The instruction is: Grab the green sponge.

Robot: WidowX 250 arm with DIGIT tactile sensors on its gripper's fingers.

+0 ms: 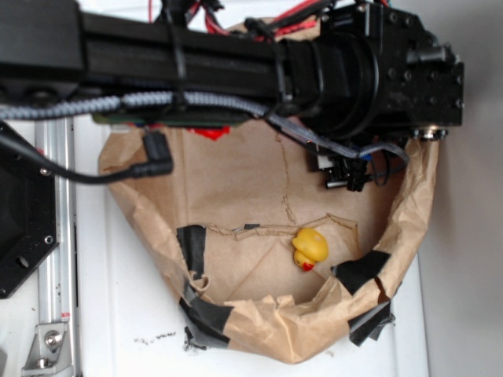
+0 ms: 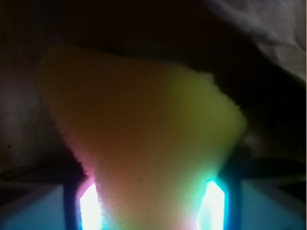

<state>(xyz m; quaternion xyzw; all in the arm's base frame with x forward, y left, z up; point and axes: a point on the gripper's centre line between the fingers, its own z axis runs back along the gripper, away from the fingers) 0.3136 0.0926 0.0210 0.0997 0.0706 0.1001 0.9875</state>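
Wrist view, blurred sponge (image 2: 144, 143) between claw (image 2: 151, 206) fingers

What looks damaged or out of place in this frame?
The brown paper bin is crumpled and torn, its rim patched with black tape. A yellow rubber duck lies tipped inside it. In the wrist view the green sponge narrows between the gripper fingers, apparently squeezed.

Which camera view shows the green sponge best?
The wrist view. The sponge fills the middle of the picture, close and blurred, narrowing between the two lit fingers of the gripper. In the exterior view the sponge does not show; the arm hangs over the paper bag, where only a yellow duck shows.
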